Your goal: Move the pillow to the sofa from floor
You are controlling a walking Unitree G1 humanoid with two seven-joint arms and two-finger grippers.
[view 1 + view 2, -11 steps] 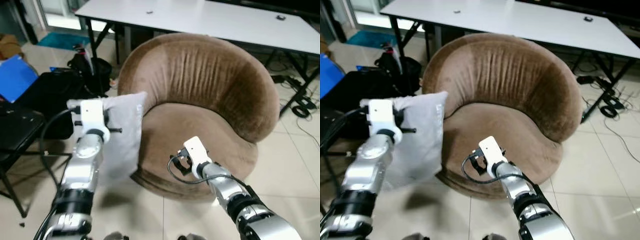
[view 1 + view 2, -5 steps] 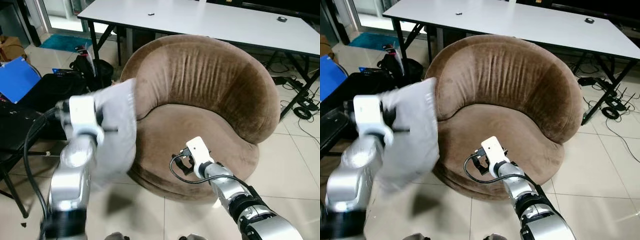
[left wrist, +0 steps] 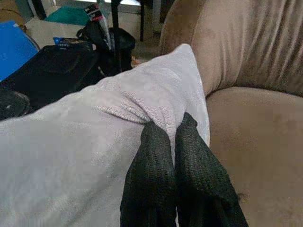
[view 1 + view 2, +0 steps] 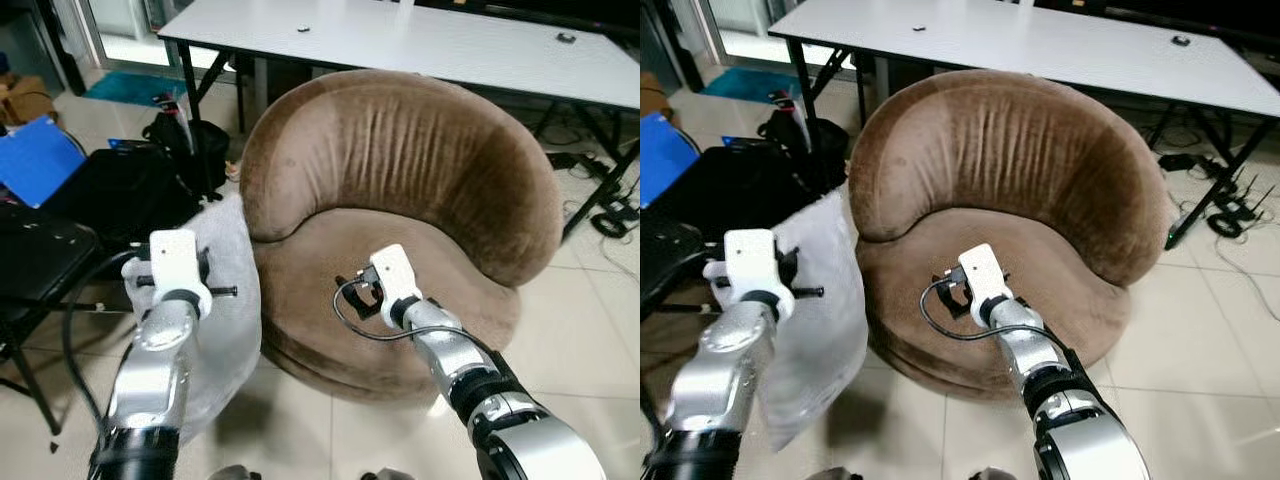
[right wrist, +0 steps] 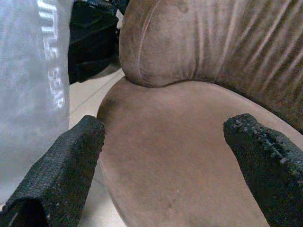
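Observation:
The pale grey pillow (image 4: 228, 310) hangs off the floor against the left flank of the round brown sofa (image 4: 400, 170). My left gripper (image 3: 169, 126) is shut on a fold at the pillow's upper edge, with both black fingers pressed together on the fabric. My right gripper (image 4: 356, 296) is open over the front of the sofa's seat (image 4: 1040, 255), holding nothing. In the right wrist view its fingers (image 5: 61, 175) stand wide apart over the seat cushion. The pillow (image 5: 28, 94) beside them shows white lettering.
A long white table (image 4: 400, 40) stands behind the sofa. To the left are a black bag (image 4: 110, 190), a blue folder (image 4: 35, 160) and a black chair (image 4: 30, 260). Cables (image 4: 610, 215) lie on the tiled floor at the right.
My left arm swung the pillow up and has now brought it lower, against the sofa's left side. My right gripper has moved slightly forward over the seat's front.

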